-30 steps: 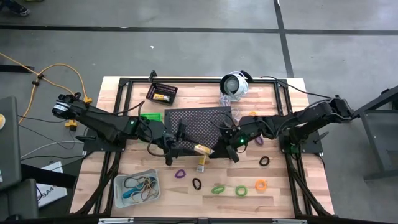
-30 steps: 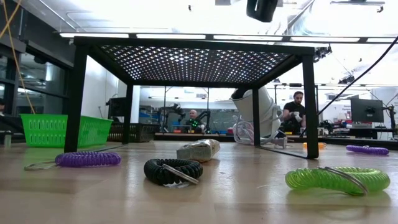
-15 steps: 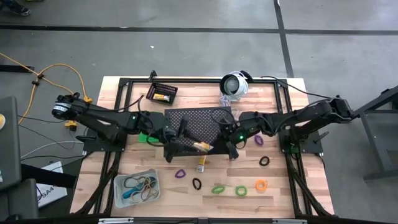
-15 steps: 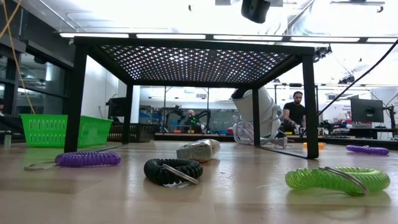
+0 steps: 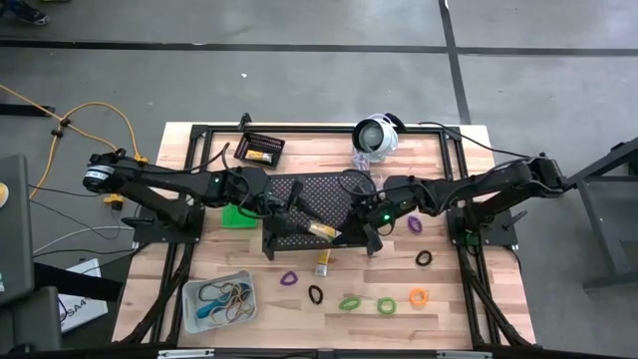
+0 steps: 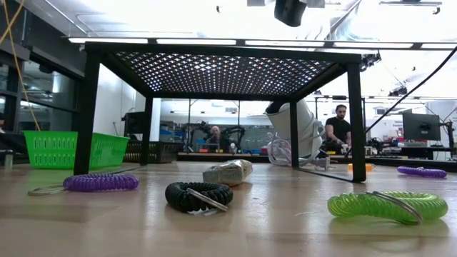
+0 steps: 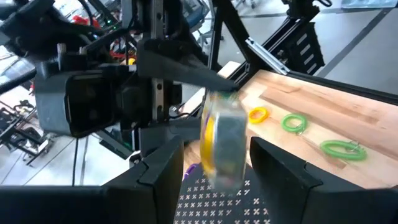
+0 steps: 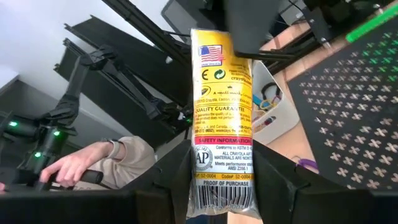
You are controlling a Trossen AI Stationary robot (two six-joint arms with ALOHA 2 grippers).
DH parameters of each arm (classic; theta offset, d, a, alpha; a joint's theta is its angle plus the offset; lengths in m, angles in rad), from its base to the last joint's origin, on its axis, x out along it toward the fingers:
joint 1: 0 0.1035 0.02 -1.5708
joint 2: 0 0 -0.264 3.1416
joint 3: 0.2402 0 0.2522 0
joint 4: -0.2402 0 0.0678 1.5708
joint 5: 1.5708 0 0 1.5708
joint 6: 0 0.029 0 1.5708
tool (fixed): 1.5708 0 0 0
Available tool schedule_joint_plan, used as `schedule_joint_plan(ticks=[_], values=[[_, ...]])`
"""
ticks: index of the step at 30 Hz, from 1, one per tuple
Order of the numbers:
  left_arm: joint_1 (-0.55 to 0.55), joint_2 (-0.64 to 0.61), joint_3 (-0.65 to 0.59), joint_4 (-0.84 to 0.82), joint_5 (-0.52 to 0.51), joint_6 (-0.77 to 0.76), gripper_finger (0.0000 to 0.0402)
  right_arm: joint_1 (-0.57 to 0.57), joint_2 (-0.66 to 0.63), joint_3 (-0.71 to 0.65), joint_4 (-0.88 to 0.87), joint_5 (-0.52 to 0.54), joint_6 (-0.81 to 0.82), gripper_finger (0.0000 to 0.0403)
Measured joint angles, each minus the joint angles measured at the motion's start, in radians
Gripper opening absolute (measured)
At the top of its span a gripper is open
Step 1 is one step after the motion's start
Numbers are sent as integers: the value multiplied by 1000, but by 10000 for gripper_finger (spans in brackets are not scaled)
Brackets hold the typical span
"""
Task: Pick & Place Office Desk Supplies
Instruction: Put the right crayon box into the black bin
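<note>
- Right claw (image 5: 344,232) pinches one end of a yellow tube pack (image 5: 319,230). The right wrist view shows the pack (image 8: 222,112) clamped between its fingers.
- Over the last second both arms have shifted only slightly over the black perforated stand (image 5: 329,189). The pack now hangs above the stand's near edge.
- Left claw (image 5: 297,221) has closed in on the pack's free end. In the left wrist view its fingers (image 7: 163,171) are part open with the pack (image 7: 222,146) between them, not yet gripped.
- Green bin (image 5: 236,215) is more exposed now that the left arm has moved off it.
- Looks like a mid-air handover from right to left. The next move would be for the left to close and the right to release.
- Second yellow tube (image 5: 322,267) lies on the surface, untouched. The loops are unmoved in front, and the clear bin (image 5: 189,299) already holds bands.
</note>
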Motion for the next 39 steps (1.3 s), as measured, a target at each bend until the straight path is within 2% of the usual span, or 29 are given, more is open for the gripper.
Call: schedule_joint_plan(ticks=[6, 9, 14, 32, 39], values=[[4, 0, 0, 0, 1, 0, 177, 0, 0, 0, 9, -4, 0, 136], [4, 0, 0, 0, 38, 0, 173, 0, 0, 0, 9, -4, 0, 136], [4, 0, 0, 1, 71, 0, 147, 1, 0, 0, 9, -5, 0, 136], [4, 0, 0, 8, 75, 0, 56, 1, 0, 0, 9, -5, 0, 136], [4, 0, 0, 8, 74, 1, 43, 0, 0, 0, 9, -10, 0, 136]])
